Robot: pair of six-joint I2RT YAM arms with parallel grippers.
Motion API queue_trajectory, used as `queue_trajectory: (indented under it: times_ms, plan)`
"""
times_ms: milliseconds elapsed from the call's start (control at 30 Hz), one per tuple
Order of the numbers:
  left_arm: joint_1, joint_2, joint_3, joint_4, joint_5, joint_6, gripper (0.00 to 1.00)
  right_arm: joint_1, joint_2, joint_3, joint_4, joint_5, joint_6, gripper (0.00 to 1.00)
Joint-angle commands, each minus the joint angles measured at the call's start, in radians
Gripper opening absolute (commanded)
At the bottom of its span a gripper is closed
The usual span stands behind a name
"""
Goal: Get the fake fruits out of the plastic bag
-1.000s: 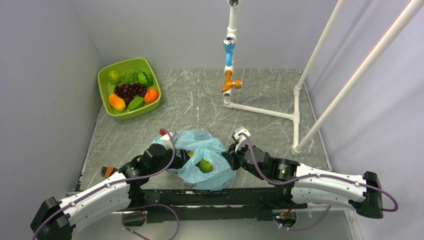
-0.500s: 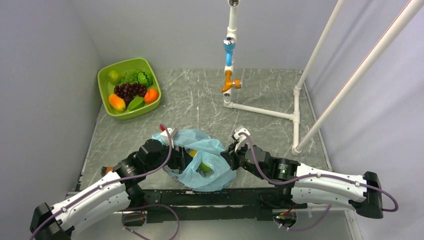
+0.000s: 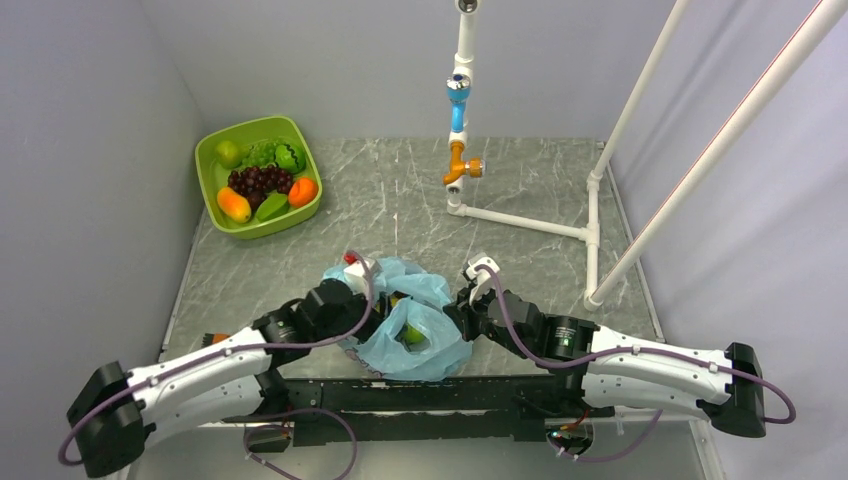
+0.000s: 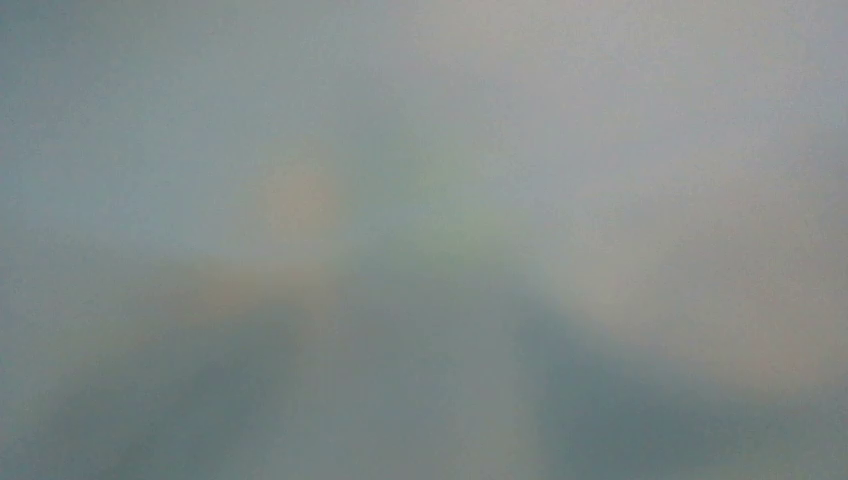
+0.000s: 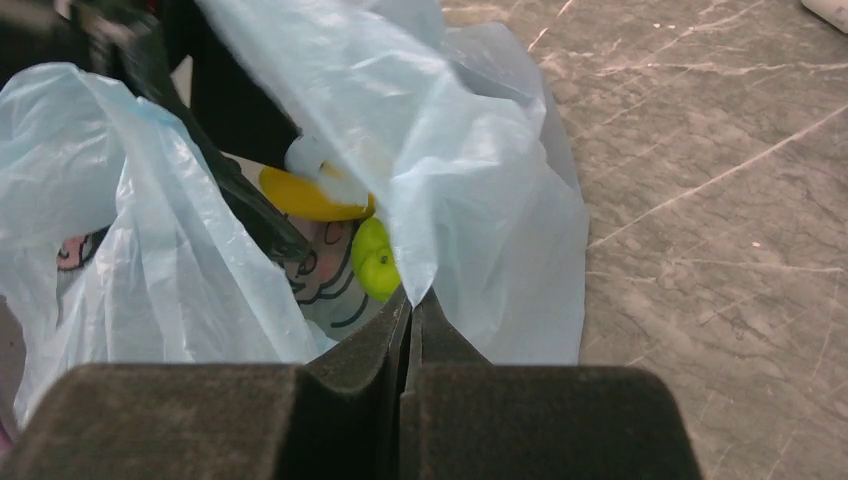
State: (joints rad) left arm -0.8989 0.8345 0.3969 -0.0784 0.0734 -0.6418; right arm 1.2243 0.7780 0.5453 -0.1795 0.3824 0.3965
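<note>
**Bag pinched at its right edge, left pincer buried inside**

Top view: the light-blue plastic bag (image 3: 425, 355) lies low in the middle of the frame on the grey marbled tabletop (image 3: 400, 200), close to the near edge. The left pincer (image 3: 385, 303) reaches into its mouth from the left. It is wide apart. The right pincer (image 3: 458, 320) meets the bag's right edge. A green fruit (image 3: 412, 335) shows in the opening. A lime-green tub (image 3: 208, 170) sits upper left, well apart, and a white pipe frame (image 3: 520, 220) upper right, with bare tabletop between them.

Left wrist view: only grey-blue blur.

Right wrist view: the fingers (image 5: 365, 350) are pressed together on a fold of the bag's rim, lower centre. Beyond lie a yellow lemon (image 5: 300, 197) and the green fruit, beside a cartoon face print (image 5: 320, 275). No lettering is readable. Bare tabletop fills the right side.
</note>
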Motion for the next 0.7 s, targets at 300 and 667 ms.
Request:
queue_trajectory:
  times_ms: [300, 667]
  plan:
    - [-0.162, 0.262, 0.058, -0.119, -0.361, 0.026, 0.94, -0.001, -0.010, 0.014, 0.031, -0.014, 0.019, 0.00]
    - [-0.169, 0.296, 0.024, -0.058, -0.393, -0.003, 0.73, -0.002, -0.006, 0.011, 0.038, -0.020, 0.034, 0.00]
